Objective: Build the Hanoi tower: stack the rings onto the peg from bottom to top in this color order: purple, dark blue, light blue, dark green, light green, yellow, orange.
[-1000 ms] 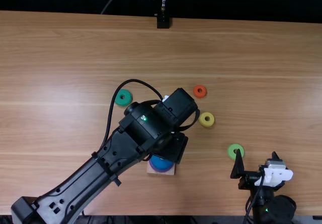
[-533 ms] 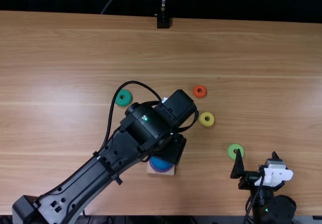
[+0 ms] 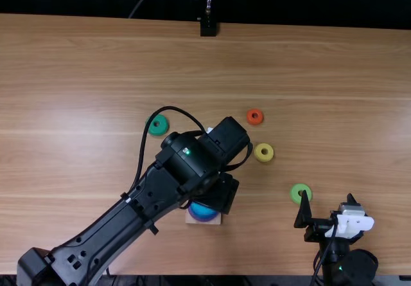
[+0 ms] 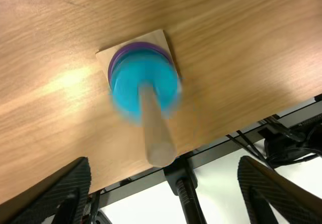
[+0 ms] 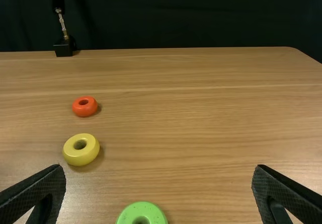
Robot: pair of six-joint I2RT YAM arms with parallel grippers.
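Base (image 3: 192, 222) nearest, square and wooden, marks the centre of the clock here, with twelve at the table's far edge. Purple ring (image 4: 115, 63) lies on it with light blue ring (image 4: 126, 85) higher up, and the bare top of the upright peg (image 4: 156, 133) rises out of them. Left gripper (image 3: 222, 193) is over the stack, fingers spread and gripping nothing, the peg's tip showing between them. Right gripper (image 3: 327, 195) is well off toward three o'clock, also wide apart and empty. Light green ring (image 3: 304, 199) lies flat just beside its one finger, between two and three. Yellow ring (image 3: 257, 152) lies between one and two, dark green ring (image 3: 151, 126) at eleven, orange ring (image 3: 250, 117) at one. Farthest, at twelve, a black block (image 3: 208, 28) stands by the table's far edge.
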